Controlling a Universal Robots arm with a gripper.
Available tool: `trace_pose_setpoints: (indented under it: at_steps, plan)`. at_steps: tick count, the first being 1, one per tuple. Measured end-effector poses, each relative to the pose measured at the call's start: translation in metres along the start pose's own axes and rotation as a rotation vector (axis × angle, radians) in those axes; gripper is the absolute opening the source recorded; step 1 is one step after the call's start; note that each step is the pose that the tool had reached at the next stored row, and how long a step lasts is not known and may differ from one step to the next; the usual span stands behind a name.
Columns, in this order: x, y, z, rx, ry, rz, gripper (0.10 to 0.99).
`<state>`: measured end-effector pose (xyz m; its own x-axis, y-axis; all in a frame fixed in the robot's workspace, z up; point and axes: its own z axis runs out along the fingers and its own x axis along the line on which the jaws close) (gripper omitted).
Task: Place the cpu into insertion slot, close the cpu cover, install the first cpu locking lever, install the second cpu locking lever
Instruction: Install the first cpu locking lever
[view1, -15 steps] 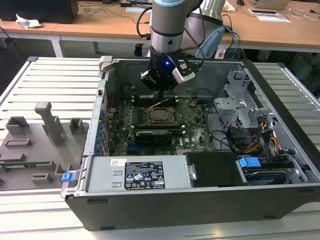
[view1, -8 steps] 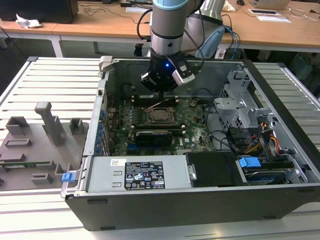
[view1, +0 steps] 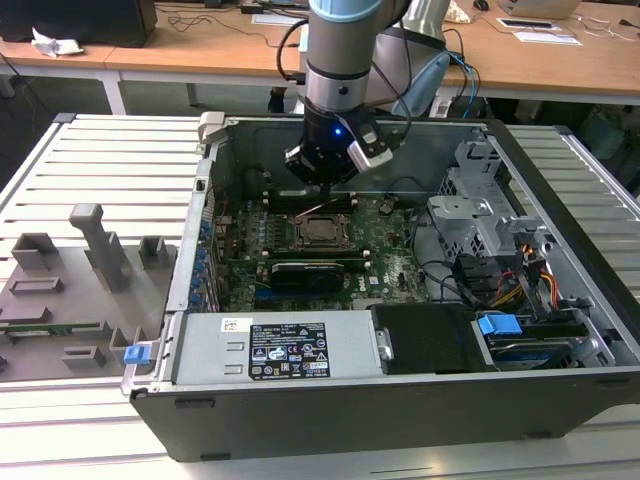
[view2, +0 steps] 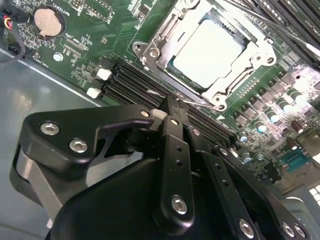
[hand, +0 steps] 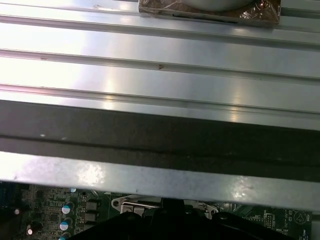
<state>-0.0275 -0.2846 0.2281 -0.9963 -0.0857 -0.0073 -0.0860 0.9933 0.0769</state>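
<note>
In the exterior view I see the open computer case (view1: 560, 330) on the ribbed table (view1: 100, 170), with the gripper (view1: 325, 185) hanging just beyond the insertion slot (view1: 322, 230). In the second wrist view the cpu (view2: 207, 50) lies seated in the socket, and the cpu cover (view2: 165, 37) appears lowered around it. The jaws appear pinched narrow, holding nothing, tips at the frame's edge. I judge the lever step in hand; it calls for hooking the locking lever and pressing it down.
</note>
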Motion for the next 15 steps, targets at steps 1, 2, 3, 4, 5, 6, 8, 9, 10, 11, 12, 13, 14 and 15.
trace_pose_setpoints:
  at_steps: [1, 2, 3, 4, 5, 6, 8, 9, 10, 11, 12, 13, 14, 15]
  plan:
    - [-0.0015, -0.0001, 0.0005, 0.000, 0.0001, 0.000, 0.106]
    - [-0.0035, -0.0001, 0.0014, 0.000, 0.0000, 0.000, 0.106]
    - [-0.0044, -0.0001, 0.0021, 0.000, 0.0000, 0.000, 0.106]
    - [-0.0050, 0.0000, 0.0027, 0.000, 0.0000, 0.000, 0.106]
    - [-0.0055, 0.0002, 0.0043, 0.000, 0.0000, 0.000, 0.106]
    - [-0.0060, 0.0002, 0.0055, 0.000, 0.0001, 0.000, 0.106]
    - [-0.0074, 0.0000, 0.0083, 0.000, 0.0001, 0.000, 0.106]
    - [-0.0085, -0.0003, 0.0111, 0.000, 0.0001, 0.000, 0.106]
    - [-0.0088, -0.0004, 0.0126, 0.001, 0.0001, 0.000, 0.106]
    - [-0.0092, -0.0005, 0.0140, 0.001, 0.0000, 0.001, 0.106]
    - [-0.0095, -0.0007, 0.0157, 0.001, 0.0000, 0.002, 0.106]
    - [-0.0096, -0.0007, 0.0166, 0.002, 0.0000, 0.002, 0.106]
    - [-0.0097, -0.0008, 0.0173, 0.004, 0.0001, 0.003, 0.106]
    - [-0.0100, -0.0009, 0.0181, 0.005, 0.0003, 0.003, 0.106]
